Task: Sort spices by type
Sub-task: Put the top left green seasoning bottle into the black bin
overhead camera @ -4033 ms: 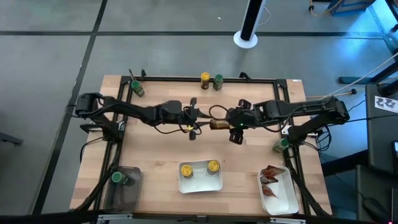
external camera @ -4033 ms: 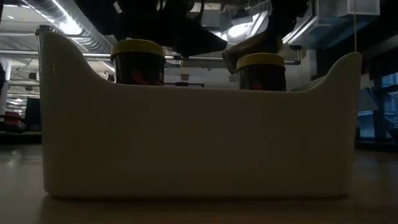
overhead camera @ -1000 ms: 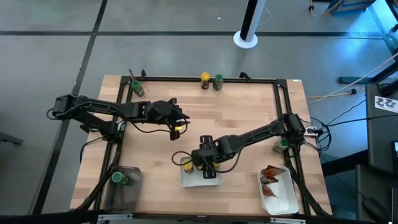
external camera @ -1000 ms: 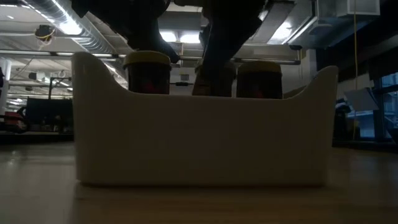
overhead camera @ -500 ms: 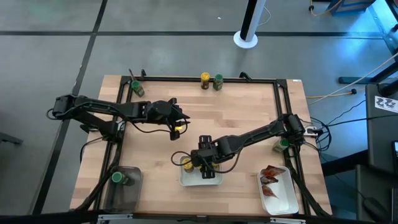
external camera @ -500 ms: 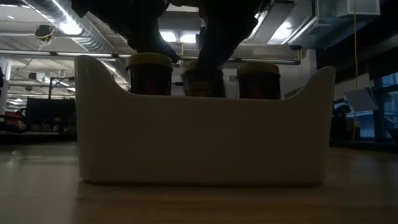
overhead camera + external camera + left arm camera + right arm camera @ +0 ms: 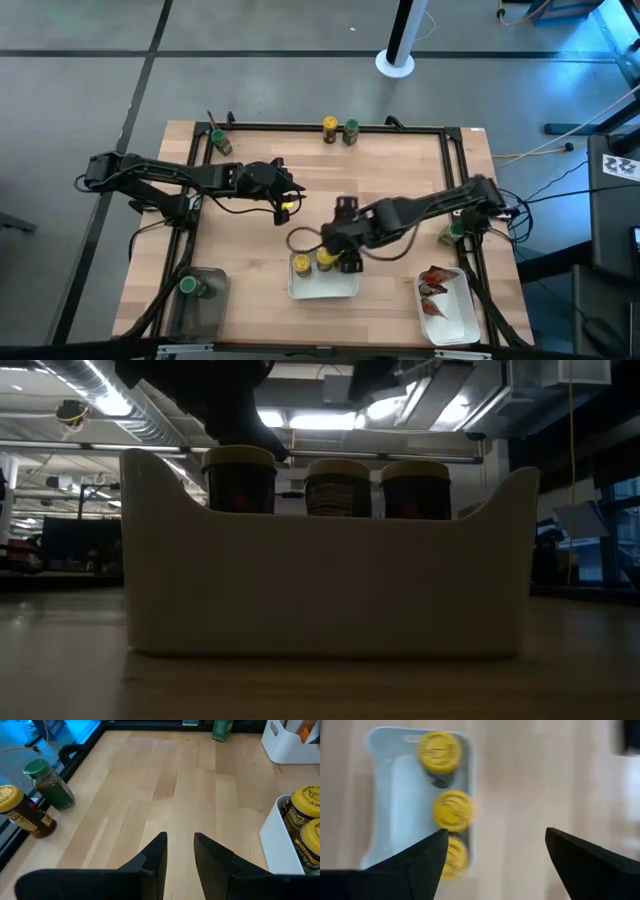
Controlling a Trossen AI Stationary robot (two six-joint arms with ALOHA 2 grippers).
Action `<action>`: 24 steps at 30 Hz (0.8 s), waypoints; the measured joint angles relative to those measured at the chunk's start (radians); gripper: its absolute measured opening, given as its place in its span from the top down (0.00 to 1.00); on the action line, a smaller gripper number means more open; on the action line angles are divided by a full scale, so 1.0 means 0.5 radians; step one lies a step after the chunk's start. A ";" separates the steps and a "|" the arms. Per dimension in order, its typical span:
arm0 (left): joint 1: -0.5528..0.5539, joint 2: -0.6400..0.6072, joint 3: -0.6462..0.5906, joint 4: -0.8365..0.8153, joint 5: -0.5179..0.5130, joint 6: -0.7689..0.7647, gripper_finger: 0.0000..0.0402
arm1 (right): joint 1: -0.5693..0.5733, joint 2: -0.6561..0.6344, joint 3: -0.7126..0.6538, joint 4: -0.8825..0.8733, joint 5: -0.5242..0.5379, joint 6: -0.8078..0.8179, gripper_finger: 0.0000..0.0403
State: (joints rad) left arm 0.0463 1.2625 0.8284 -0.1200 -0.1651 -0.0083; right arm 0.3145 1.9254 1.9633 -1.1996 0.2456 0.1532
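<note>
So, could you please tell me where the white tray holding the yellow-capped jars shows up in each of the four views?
High view: white tray at the table's near edge, centre, just below the right gripper.
Low view: it fills the middle, three jars standing behind its wall.
Left wrist view: only a corner at the right edge.
Right wrist view: on the left.
Shared landmark: the yellow-capped jars in a row inside it.

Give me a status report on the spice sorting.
Right gripper open, above white tray. Three yellow-capped jars inside. Left gripper nearly closed, idle.
</note>
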 joint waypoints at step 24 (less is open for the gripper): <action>0.004 0.009 -0.001 0.362 0.000 0.090 0.80 | -0.278 -1.509 -2.290 1.473 0.257 0.143 0.17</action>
State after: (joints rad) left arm 0.0483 1.2670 0.8280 0.0610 -0.1653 0.0370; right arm 0.1758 1.1711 0.8183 -0.4631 0.3739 0.2248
